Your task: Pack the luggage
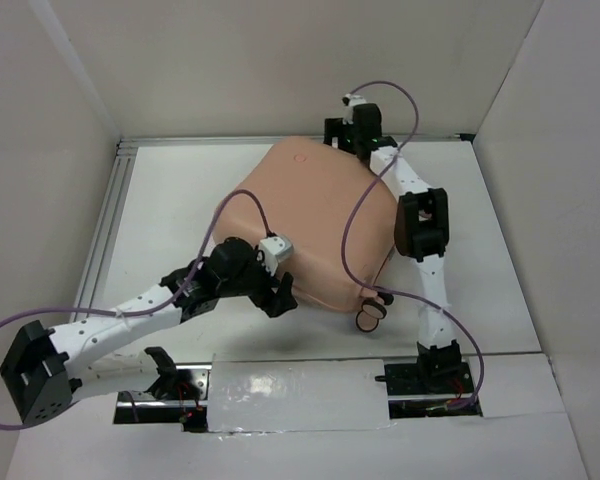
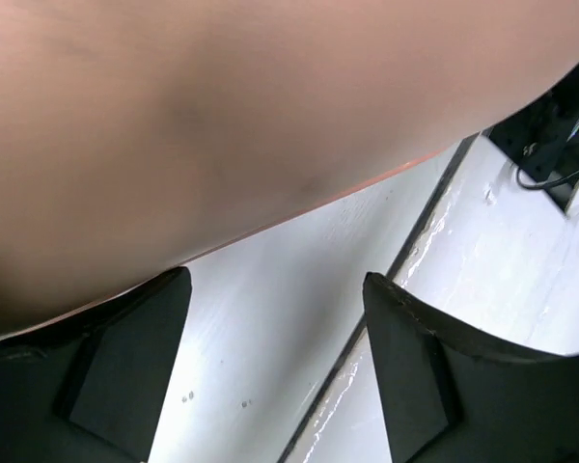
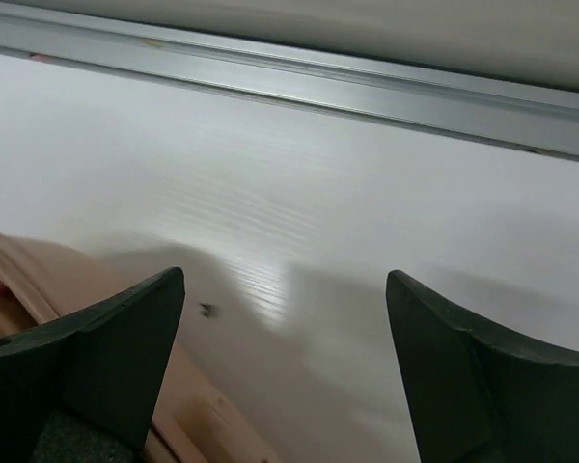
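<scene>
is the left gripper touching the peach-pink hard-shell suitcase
Cannot tell. In the left wrist view one fingertip of the left gripper meets the edge of the peach-pink hard-shell suitcase with no visible gap, which could be mere overlap.

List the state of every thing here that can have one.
luggage: looks shut, lying flat, no lining showing
left gripper: open, holding nothing, at the luggage's near edge
right gripper: open, holding nothing, by the luggage's far edge
</scene>
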Action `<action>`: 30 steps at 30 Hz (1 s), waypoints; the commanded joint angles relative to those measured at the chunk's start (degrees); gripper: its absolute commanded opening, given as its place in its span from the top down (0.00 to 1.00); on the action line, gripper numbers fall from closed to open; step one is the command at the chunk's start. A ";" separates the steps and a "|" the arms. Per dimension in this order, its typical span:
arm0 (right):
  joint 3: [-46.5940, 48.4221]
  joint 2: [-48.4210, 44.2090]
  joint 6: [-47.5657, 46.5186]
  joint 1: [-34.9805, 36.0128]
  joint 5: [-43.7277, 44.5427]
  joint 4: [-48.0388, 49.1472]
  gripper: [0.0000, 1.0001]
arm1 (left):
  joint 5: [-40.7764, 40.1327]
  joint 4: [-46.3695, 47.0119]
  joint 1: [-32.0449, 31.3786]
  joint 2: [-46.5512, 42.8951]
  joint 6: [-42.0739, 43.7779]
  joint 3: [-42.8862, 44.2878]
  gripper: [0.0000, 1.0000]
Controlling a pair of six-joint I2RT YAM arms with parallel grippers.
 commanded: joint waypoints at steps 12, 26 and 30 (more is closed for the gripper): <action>14.96 -20.76 0.36 -6.21 13.54 -15.89 0.01 | -10.80 -9.12 25.90 -11.45 -1.60 22.36 0.01; -35.99 -66.47 19.31 -12.89 29.10 -27.65 0.01 | -13.22 -14.48 47.47 22.47 -7.92 46.20 0.01; -47.33 -78.52 26.02 -12.89 22.87 -32.94 0.01 | -3.96 -8.44 53.80 24.43 -11.70 39.53 0.06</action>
